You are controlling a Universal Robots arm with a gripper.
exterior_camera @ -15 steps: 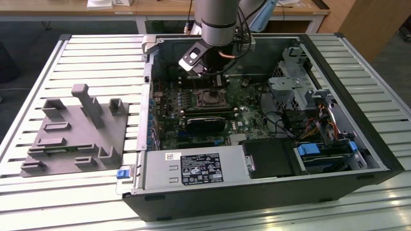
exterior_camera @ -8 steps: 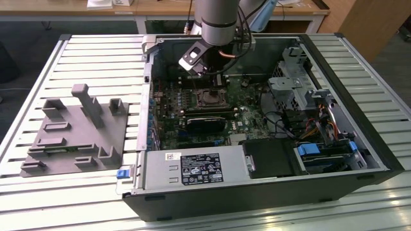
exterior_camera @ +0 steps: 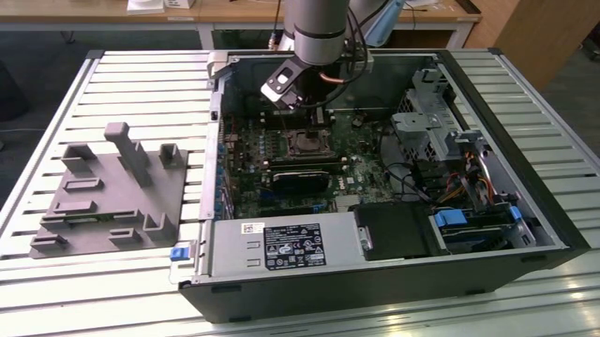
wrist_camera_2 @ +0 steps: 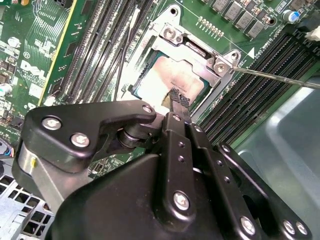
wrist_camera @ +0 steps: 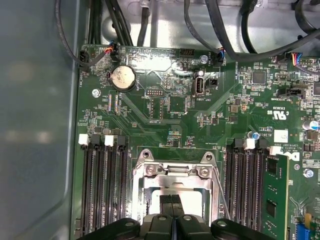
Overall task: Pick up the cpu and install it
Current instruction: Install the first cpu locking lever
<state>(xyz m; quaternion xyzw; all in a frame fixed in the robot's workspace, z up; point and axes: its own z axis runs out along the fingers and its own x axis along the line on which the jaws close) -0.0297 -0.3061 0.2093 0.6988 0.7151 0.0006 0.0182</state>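
cpu (wrist_camera_2: 172, 75) flat in socket (wrist_camera_2: 196, 50); judged light, stiff, slick, fragile; best taken by edges. Gripper (wrist_camera_2: 178, 98) closed together, nothing held

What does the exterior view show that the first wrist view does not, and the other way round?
Exterior view: the grey tray with upright blocks on the slatted table, the whole computer case and the robot arm. First wrist view: the round coin battery and the white memory-slot latches. Shared: the green motherboard and the metal-framed socket, with the shut end effector at it.
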